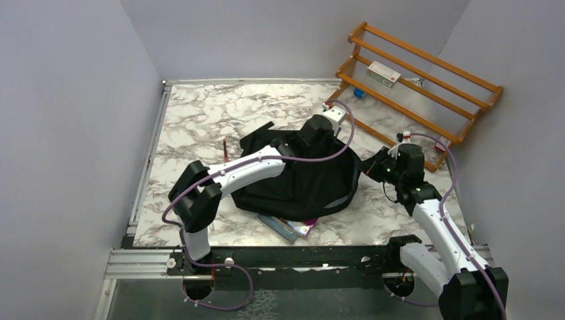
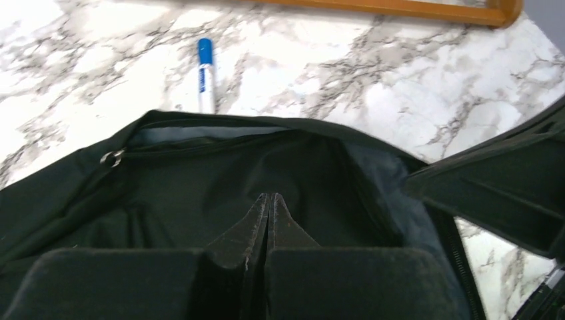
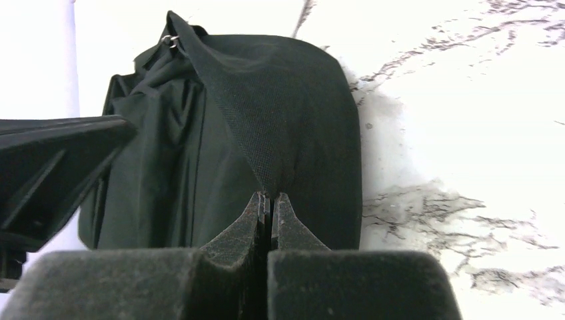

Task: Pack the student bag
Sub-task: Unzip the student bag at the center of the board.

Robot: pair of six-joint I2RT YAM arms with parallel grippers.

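The student bag (image 1: pixel 300 183) is a large black soft backpack lying in the middle of the marble table. My left gripper (image 2: pixel 270 197) reaches over its far end and is shut, tips together above the dark inside of the open mouth, with nothing showing between them. A metal zip pull (image 2: pixel 112 158) sits on the mouth's left rim. My right gripper (image 3: pixel 268 195) is at the bag's right edge (image 1: pixel 373 167), shut on a pinched fold of the black fabric (image 3: pixel 260 133), which rises taut from its tips.
A blue-capped marker (image 2: pixel 206 73) lies on the marble just beyond the bag's mouth. Books (image 1: pixel 293 227) stick out from under the bag's near side. A thin red pen (image 1: pixel 225 148) lies to its left. A wooden rack (image 1: pixel 420 87) stands at the back right.
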